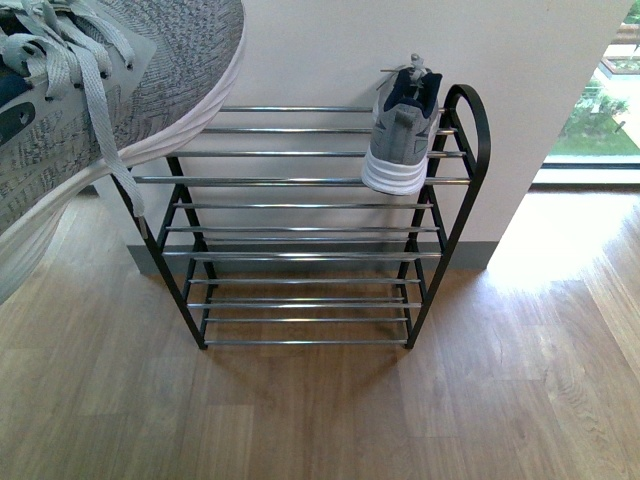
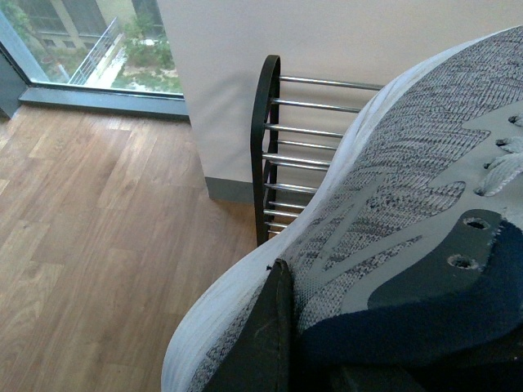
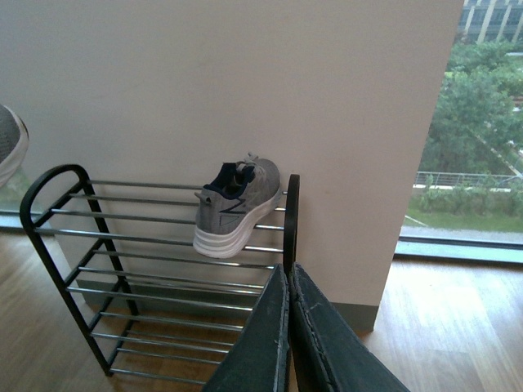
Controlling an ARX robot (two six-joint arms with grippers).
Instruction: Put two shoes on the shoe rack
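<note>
Front view: left tool (image 2: 319,363) is clamped on the navy collar of one grey knit lace-up sneaker with thick white sole (image 1: 100,90), held aloft at 10 o'clock of frame. The black metal shoe rack with chrome bars (image 1: 300,180) lies toward 4 o'clock from it. Held sneaker's long axis runs roughly 8-to-2, white sole facing the rack. The matching second sneaker (image 1: 403,140) sits on the top tier's right end, heel outward. Right tool (image 3: 289,278): fingers pressed together, empty. Left arm judged nearer the free left span.
</note>
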